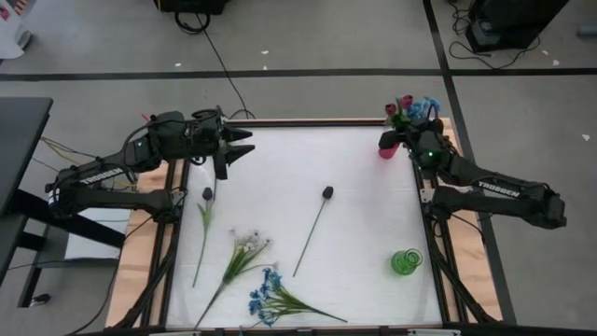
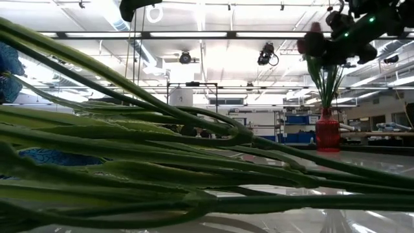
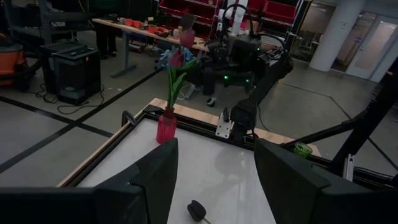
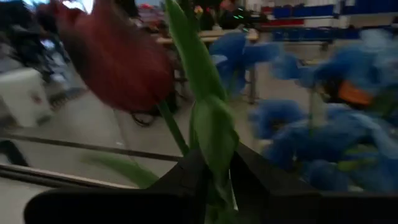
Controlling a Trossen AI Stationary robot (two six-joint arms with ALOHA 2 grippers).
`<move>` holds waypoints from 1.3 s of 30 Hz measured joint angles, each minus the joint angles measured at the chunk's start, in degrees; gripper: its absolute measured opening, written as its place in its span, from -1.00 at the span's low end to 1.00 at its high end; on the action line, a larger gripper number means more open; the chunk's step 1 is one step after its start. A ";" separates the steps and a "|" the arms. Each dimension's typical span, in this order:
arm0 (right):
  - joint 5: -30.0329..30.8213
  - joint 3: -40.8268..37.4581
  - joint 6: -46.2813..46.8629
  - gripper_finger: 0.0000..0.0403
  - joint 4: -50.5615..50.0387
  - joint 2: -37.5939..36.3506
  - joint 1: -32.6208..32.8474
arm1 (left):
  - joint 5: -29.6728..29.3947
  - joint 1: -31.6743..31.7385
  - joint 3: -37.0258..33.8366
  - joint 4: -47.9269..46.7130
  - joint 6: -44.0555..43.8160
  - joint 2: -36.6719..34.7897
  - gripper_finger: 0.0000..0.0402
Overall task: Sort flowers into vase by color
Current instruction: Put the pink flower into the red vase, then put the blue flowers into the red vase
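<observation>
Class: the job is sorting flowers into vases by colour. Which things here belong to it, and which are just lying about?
Belongs to the job:
red vase holding flowers
green vase
two dark-bud stems
white flowers
blue flowers
right gripper at the red vase's flowers

Just lying about:
floor cables
left gripper, waiting open

We can read one word only: "TROSSEN", in white letters on the right arm in the high view, running along its dark forearm link beside the desk's edge. We find no other legible text, label, number or sign in either wrist view.
</observation>
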 joint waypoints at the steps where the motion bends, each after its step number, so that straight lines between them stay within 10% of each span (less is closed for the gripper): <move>1: 0.12 0.64 -0.07 -0.63 -2.12 -0.35 -0.41 | 0.00 0.01 0.00 0.00 0.00 -0.02 0.08; 22: -21.19 21.50 17.86 0.01 -50.43 2.24 -11.18 | 0.00 0.00 0.00 0.00 0.02 0.00 0.08; 39: -64.73 31.02 13.24 0.01 -58.77 4.62 -12.85 | 0.00 0.01 0.00 0.00 0.00 0.00 0.08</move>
